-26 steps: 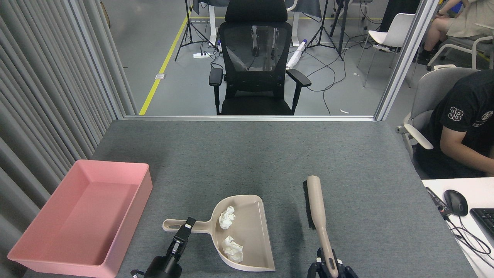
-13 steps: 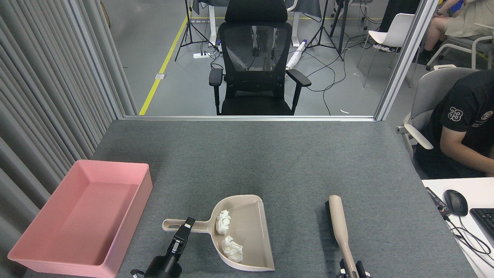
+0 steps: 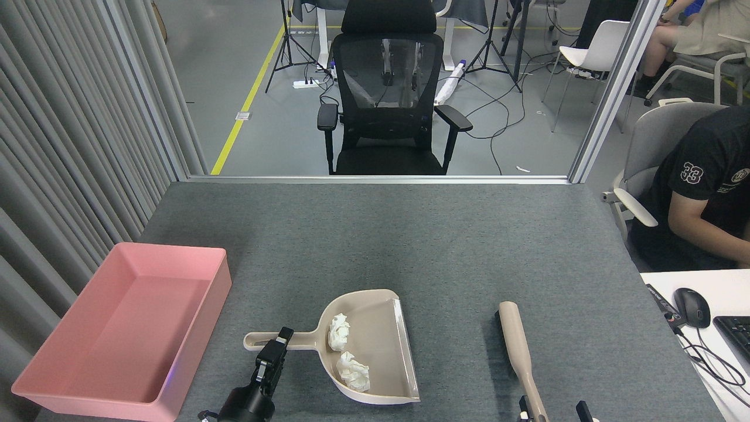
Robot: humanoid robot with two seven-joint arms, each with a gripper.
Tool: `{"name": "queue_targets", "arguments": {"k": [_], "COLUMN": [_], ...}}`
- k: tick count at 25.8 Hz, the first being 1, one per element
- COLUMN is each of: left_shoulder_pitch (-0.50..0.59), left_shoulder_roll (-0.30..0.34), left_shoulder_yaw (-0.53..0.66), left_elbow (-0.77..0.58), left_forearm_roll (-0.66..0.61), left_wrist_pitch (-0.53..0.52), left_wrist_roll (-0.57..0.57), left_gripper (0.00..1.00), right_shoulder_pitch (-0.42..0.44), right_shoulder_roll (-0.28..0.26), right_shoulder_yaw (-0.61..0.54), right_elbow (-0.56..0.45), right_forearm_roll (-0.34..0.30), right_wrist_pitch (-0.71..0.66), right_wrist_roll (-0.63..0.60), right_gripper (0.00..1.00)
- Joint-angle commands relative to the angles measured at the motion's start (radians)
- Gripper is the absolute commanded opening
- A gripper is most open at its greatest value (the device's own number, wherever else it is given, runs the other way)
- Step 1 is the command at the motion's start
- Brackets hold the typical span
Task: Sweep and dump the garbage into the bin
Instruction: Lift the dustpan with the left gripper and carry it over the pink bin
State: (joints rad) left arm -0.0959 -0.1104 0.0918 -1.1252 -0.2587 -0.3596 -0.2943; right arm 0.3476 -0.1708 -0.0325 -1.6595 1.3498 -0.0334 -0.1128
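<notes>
Two garbage wads (image 3: 345,357) sit in the dustpan (image 3: 381,346) at the table's (image 3: 410,234) near middle. Bin (image 3: 126,331) lies to its left, brush (image 3: 518,351) to its right.

The counter (image 3: 410,234) wore a matt grey felt-like cloth. The bin (image 3: 193,346) was smooth pink plastic with a soft sheen. The dustpan (image 3: 381,328) and brush (image 3: 515,346) looked like smooth beige plastic. The garbage (image 3: 351,370) was crumpled white tissue paper, rough-creased. The left claw (image 3: 272,351) appeared matt black.
</notes>
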Motion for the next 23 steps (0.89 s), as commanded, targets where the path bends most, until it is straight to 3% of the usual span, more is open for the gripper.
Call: {"name": "queue_targets", "arguments": {"k": [1,6,12,20,23], "left_shoulder_pitch": [-0.001,-0.001,-0.018,-0.034,-0.036], "left_shoulder_roll": [0.000,0.002,0.000,0.015,0.029], "left_shoulder_yaw": [0.000,-0.009,-0.009,-0.014,-0.014], "left_elbow": [-0.005,-0.021,-0.070,-0.217,-0.248], "left_forearm_roll": [0.012,0.012,0.013,0.016,0.018], "left_wrist_pitch": [-0.001,0.002,0.060,0.183,0.200], "left_wrist_roll": [-0.011,-0.019,-0.040,-0.051,-0.111], "left_gripper": [0.18,0.18,0.17,0.17,0.10], "right_shoulder_pitch": [-0.001,-0.006,-0.007,-0.009,-0.009], "right_shoulder_roll": [0.002,-0.019,-0.082,-0.078,-0.075], "right_shoulder_yaw": [-0.024,-0.044,-0.044,-0.044,-0.044], "right_elbow": [-0.022,-0.028,-0.023,-0.020,-0.022], "right_forearm_roll": [-0.014,-0.155,-0.161,-0.162,-0.162], "right_wrist_pitch": [-0.042,-0.080,-0.080,-0.083,-0.086], "right_wrist_roll": [-0.004,0.010,0.015,0.015,0.015], "right_gripper": [0.97,0.97,0.97,0.97,0.97]}}
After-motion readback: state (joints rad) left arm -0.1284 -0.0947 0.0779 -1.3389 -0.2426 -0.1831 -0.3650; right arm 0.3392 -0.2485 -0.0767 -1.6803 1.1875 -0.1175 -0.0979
